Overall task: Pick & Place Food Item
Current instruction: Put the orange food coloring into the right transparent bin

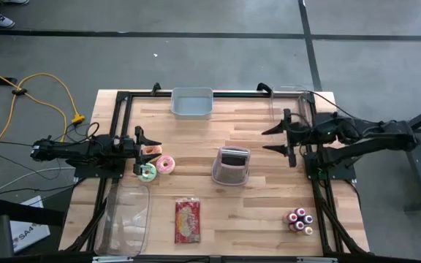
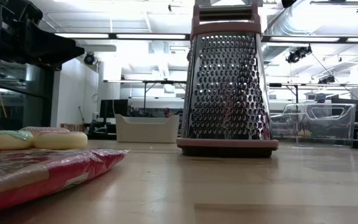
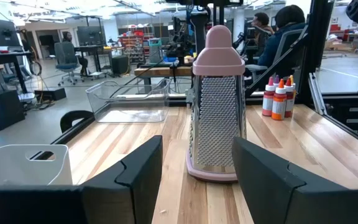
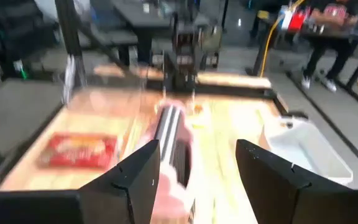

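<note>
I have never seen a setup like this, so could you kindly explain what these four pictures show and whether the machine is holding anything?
It is a robot with two dark arms at a wooden table, each ending in a two-finger claw. One picture looks straight down from above, one looks level across the tabletop, and the other two come from cameras on each arm's wrist.

On the table stand a pink box grater, three doughnuts, a red snack packet, small bottles, a grey bin and a clear tray.

The left claw sits open at the doughnuts; the right claw is moving, open, at the far side. Neither holds anything.
</note>
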### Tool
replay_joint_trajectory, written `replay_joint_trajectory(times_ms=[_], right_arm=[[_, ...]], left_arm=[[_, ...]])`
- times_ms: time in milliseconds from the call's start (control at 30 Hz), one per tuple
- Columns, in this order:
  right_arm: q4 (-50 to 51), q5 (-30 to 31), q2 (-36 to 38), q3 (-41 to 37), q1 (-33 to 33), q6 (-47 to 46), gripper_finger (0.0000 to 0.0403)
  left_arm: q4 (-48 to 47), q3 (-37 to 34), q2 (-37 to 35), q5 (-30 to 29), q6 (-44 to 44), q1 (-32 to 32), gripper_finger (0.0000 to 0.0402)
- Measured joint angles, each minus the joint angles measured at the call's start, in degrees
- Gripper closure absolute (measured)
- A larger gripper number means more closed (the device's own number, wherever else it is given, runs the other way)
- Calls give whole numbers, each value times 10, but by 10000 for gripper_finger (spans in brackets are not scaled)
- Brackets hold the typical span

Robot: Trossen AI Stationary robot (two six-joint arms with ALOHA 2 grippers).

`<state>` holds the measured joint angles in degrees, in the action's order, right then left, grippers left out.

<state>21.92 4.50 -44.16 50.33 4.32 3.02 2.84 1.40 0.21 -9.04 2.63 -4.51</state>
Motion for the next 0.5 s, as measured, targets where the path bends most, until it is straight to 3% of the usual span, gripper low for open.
replay_joint_trajectory(times_ms=[200, 400, 500], right_arm=[[49, 78, -45, 32, 84, -14, 202], [144, 162, -88, 68, 161, -93, 202], [173, 171, -106, 80, 188, -140, 202]], left_arm=[[0, 0, 0, 0, 0, 0, 214], [0, 0, 0, 0, 0, 0, 214], [0, 0, 0, 0, 0, 0, 214]])
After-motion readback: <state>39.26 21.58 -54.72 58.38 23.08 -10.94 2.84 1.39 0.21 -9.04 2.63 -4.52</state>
